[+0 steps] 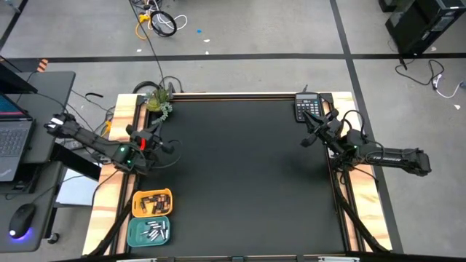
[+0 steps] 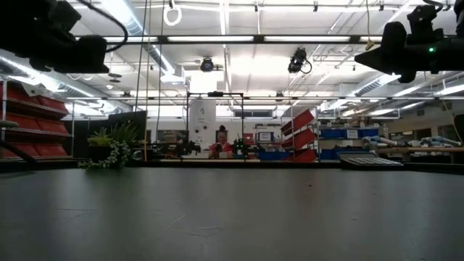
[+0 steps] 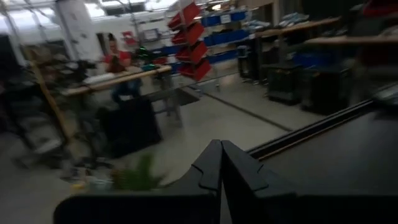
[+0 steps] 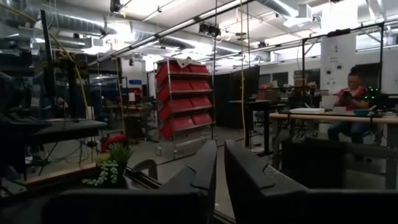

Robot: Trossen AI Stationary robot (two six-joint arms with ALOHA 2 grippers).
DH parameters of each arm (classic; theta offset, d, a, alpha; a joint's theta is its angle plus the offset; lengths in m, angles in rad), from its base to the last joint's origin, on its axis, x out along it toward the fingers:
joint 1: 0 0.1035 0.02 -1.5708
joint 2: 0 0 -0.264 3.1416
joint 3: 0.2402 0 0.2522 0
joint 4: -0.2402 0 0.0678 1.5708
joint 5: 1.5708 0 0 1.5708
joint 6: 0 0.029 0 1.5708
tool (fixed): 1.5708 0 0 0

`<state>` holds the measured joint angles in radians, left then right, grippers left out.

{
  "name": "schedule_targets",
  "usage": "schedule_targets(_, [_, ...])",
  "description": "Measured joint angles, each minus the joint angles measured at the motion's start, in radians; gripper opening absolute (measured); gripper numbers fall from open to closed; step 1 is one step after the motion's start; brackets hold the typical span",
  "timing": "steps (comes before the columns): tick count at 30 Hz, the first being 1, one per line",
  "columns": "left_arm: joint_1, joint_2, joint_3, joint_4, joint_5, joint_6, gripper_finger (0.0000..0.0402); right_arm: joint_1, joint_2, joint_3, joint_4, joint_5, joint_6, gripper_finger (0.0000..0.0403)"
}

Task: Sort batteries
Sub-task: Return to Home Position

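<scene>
Table (image 1: 247, 175): black mat inside a wooden border (image 1: 109, 207); the mat's central area carries no batteries.
Left arm (image 1: 95, 138): lies across the table's left edge, raised above the surface; in the low view it shows only as a dark mass at the upper left.
Right arm (image 1: 386, 155): lies across the table's right edge, also raised; in the low view it shows at the upper right.
Left gripper (image 1: 167, 147): above the mat's left margin, just in front of the plant; its wrist view (image 3: 221, 144) shows the two dark fingers pressed together with nothing between them.
Right gripper (image 1: 308, 140): above the mat's right margin, near the calculator; its wrist view (image 4: 220, 144) shows the fingers drawn close with only a narrow slit between them, clasping nothing.
Yellow bin (image 1: 168, 194): on the mat at its near left corner.
Green bin (image 1: 132, 234): touching the yellow bin on its near side.
Calculator (image 1: 307, 108): at the mat's far right corner.
Plant (image 1: 159, 100): at the mat's far left corner.
Dark batteries (image 1: 151, 201): heaped inside the yellow bin; copper-orange ends visible.
Silver batteries (image 1: 153, 231): lying loosely inside the green bin.
</scene>
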<state>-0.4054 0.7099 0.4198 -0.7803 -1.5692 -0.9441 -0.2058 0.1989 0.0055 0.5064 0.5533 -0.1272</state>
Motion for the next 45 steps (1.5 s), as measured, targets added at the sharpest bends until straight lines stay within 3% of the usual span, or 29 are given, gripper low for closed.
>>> schedule_targets(7, [-0.086, 0.037, 0.0, 0.213, -0.005, 0.097, 0.0019, 0.0, 0.0, 0.0, 0.0, 0.0, 0.0, 0.0042])
schedule_targets(14, [-0.037, 0.041, 0.0, 0.21, 0.001, 0.091, 0.0019, 0.0, 0.0, 0.0, 0.0, 0.0, 0.0, 0.0042])
schedule_targets(25, [-0.003, 0.043, 0.0, 0.224, 0.262, 0.106, 0.0019, 0.0, 0.0, 0.001, 0.0, 0.0, 0.0, 0.0043])
schedule_targets(30, [-0.004, 0.035, 0.0, 0.227, 0.29, 0.159, 0.0019, 0.0, 0.0, 0.001, 0.001, 0.0, 0.0, 0.0041])
schedule_targets(35, [0.014, -0.093, -0.027, 0.247, 0.347, 0.195, 0.0019, 0.0, 0.0, 0.001, 0.0, 0.0, 0.0, 0.0043])
schedule_targets(40, [0.049, -0.258, -0.148, 0.363, 0.352, 0.297, 0.0019, 0.0, 0.0, 0.001, 0.001, 0.0, 0.0, 0.0041])
schedule_targets(45, [0.079, -0.425, -0.358, 0.644, 0.344, 0.428, 0.0019, 0.0, 0.0, 0.001, 0.0, 0.0, 0.001, 0.0041])
